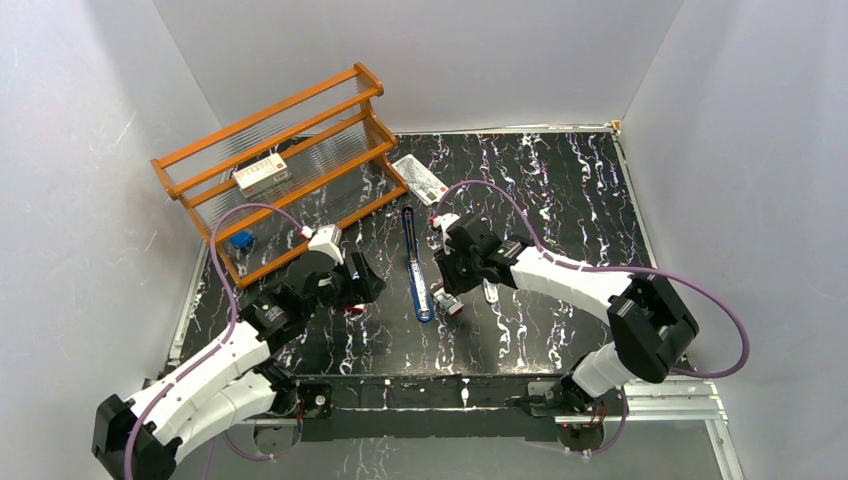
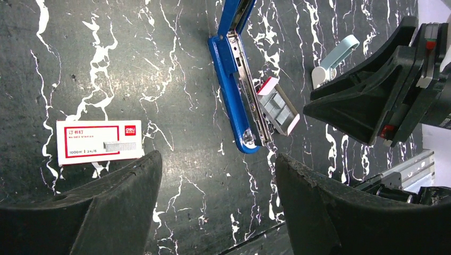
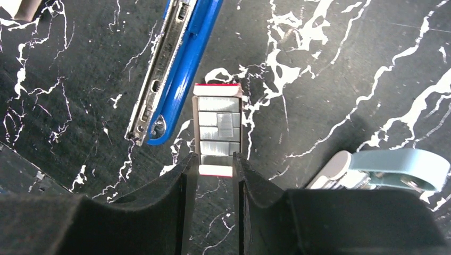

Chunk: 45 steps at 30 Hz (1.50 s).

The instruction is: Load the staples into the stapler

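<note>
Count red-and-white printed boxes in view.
2: larger box on the orange rack, small box on the table by the left gripper; open tray excluded; more may be hidden.

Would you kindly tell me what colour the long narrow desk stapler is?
The long narrow desk stapler is bright blue; the left wrist view shows it best.

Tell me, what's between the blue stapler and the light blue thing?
The staple tray, seen in the right wrist view. It lies right beside the stapler, and the light blue tool sits on its other side.
</note>
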{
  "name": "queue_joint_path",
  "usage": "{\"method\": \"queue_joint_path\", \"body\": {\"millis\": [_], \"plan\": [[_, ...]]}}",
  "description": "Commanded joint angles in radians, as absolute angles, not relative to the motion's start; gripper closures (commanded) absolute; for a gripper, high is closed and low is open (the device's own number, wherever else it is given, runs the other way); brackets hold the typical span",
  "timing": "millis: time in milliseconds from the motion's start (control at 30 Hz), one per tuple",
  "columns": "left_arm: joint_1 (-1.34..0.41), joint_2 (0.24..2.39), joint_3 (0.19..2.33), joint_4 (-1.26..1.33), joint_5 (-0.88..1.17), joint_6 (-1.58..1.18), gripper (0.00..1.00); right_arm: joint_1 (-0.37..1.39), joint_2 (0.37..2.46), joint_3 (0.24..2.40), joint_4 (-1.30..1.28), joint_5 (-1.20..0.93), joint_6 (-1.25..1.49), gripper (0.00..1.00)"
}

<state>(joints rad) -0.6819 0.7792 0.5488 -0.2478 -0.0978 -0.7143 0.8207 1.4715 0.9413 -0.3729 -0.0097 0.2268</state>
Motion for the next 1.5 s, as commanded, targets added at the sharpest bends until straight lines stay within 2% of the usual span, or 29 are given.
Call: {"method": "queue_joint_path", "body": {"millis": [0, 67, 167, 400, 800, 1067, 1233, 1467], "plan": [[-0.675, 0.815, 0.545, -0.204, -0.121, -0.688, 0.25, 0.843, 1.511, 0.98, -0.304, -0.036, 0.23, 0.63], [-0.676, 0.833, 0.552, -0.205, -0.12, -0.684, 0.25, 0.85, 1.531, 0.99, -0.309, -0.023, 0.242, 0.7], [-0.676, 0.841, 0.553, -0.209, -0.122, -0.683, 0.25, 0.869, 1.54, 0.997, -0.321, -0.04, 0.269, 0.76], [-0.676, 0.802, 0.535, -0.213, -0.144, -0.69, 0.25, 0.915, 1.498, 0.916, -0.292, -0.183, 0.396, 0.73], [-0.675, 0.805, 0.514, -0.222, -0.156, -0.711, 0.25, 0.956, 1.53, 0.894, -0.353, -0.046, 0.468, 0.71], [-0.676, 0.838, 0.524, -0.222, -0.157, -0.704, 0.25, 0.956, 1.558, 0.872, -0.325, -0.014, 0.469, 0.58], [-0.675, 0.848, 0.525, -0.217, -0.158, -0.701, 0.25, 0.956, 1.567, 0.862, -0.313, -0.006, 0.474, 0.54], [-0.675, 0.857, 0.525, -0.213, -0.159, -0.696, 0.25, 0.956, 1.583, 0.872, -0.336, 0.121, 0.51, 0.48]]}}
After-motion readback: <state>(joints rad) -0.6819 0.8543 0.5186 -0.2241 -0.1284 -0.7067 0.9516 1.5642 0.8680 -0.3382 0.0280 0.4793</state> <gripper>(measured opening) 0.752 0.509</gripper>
